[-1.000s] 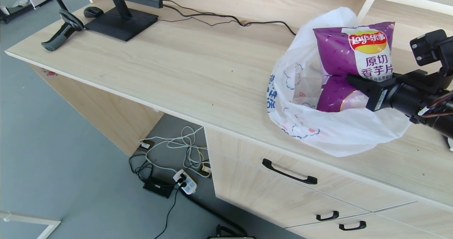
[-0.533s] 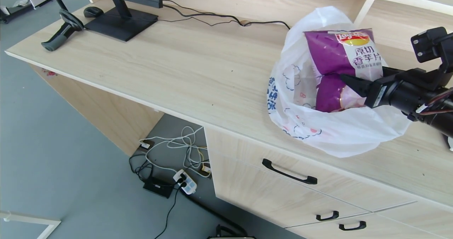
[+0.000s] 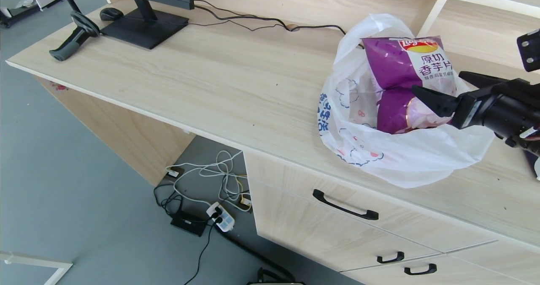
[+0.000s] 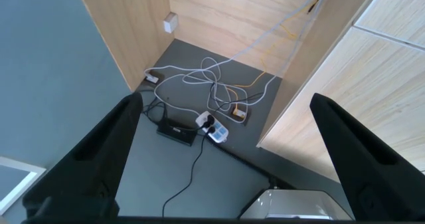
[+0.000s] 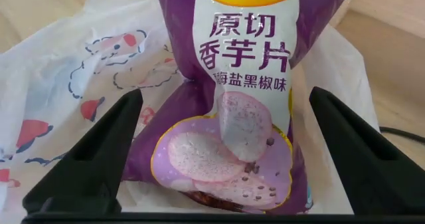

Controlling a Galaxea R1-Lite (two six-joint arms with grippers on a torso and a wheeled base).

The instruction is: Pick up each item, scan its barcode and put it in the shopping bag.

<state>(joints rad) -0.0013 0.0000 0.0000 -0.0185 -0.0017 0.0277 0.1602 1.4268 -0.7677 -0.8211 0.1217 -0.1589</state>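
A purple chips bag stands upright inside the white plastic shopping bag at the right of the wooden counter. My right gripper is open just right of the chips bag, its fingers spread on either side of the lower half without gripping it. In the right wrist view the chips bag sits between the open fingers of the right gripper, with the shopping bag around it. My left gripper hangs open over the floor beside the counter, with nothing in it.
A handheld barcode scanner lies at the counter's far left, beside a monitor base and a mouse. A black cable runs along the back. Drawers sit under the counter. Cables and a power strip lie on the floor.
The chips bag has sunk lower into the shopping bag. My right gripper has let go of it and opened.
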